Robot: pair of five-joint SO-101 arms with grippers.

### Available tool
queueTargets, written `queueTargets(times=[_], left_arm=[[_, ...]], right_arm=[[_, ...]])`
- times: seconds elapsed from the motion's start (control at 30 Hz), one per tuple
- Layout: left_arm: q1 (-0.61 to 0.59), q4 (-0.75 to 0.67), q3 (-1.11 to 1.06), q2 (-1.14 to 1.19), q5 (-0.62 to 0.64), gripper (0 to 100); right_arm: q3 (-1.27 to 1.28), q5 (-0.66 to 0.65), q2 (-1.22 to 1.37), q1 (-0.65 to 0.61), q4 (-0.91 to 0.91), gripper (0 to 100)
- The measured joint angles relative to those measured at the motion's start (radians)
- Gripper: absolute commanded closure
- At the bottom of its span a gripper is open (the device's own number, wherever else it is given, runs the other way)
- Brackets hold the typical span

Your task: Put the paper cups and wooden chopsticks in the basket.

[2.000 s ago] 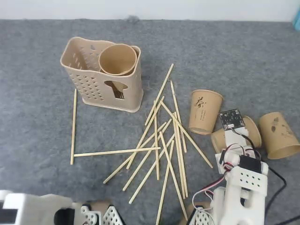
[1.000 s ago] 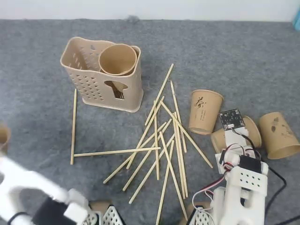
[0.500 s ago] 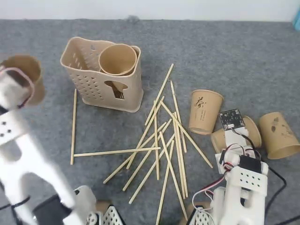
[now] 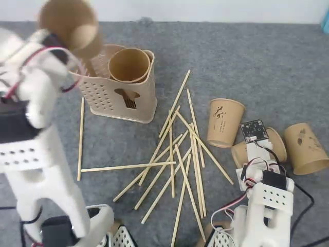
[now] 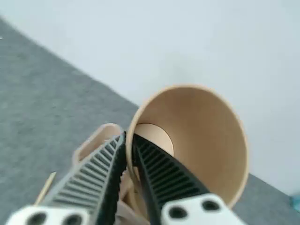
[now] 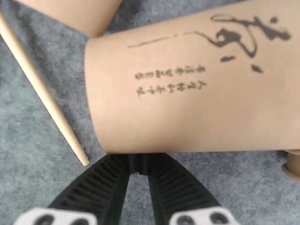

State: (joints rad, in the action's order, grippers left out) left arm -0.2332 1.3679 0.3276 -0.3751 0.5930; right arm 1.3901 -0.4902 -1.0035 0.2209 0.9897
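Left wrist view — cup (image 5: 201,136) rim pinched in claw (image 5: 129,140)

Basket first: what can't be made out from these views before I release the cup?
The basket, high view: left side covered by the left arm and the held cup, so its contents are hidden.
The held cup, high view: blurred; its height above the basket is unclear.
The cup by the right arm, high view: mostly under the camera board.
The printed cup, right wrist view: cut off by the edges.
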Motion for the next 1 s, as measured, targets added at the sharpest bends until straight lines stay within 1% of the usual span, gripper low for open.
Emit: queueTargets(times=[0.13, 0.33, 0.5, 0.7, 0.83, 1.0], left_arm=[[0.107, -0.032, 0.002, -0.003, 0.005, 99], [0.184, -0.035, 0.002, 0.126, 0.005, 99], [0.186, -0.014, 0.002, 0.249, 0.005, 99], [0.186, 0.037, 0.002, 0.262, 0.005, 99], [0.186, 0.051, 0.000, 0.262, 0.005, 96], [0.186, 0.141, 0.018, 0.262, -0.015, 96]], right_arm=[[0.000, -0.002, 0.000, 0.017, 0.000, 98.2], [0.000, -0.002, 0.000, 0.038, 0.000, 98.2], [0.000, 0.000, 0.000, 0.040, -0.002, 98.2], [0.000, 0.000, 0.000, 0.040, -0.002, 98.2], [0.000, -0.002, 0.000, 0.040, -0.002, 98.2], [0.000, -0.002, 0.000, 0.040, -0.002, 98.2]])
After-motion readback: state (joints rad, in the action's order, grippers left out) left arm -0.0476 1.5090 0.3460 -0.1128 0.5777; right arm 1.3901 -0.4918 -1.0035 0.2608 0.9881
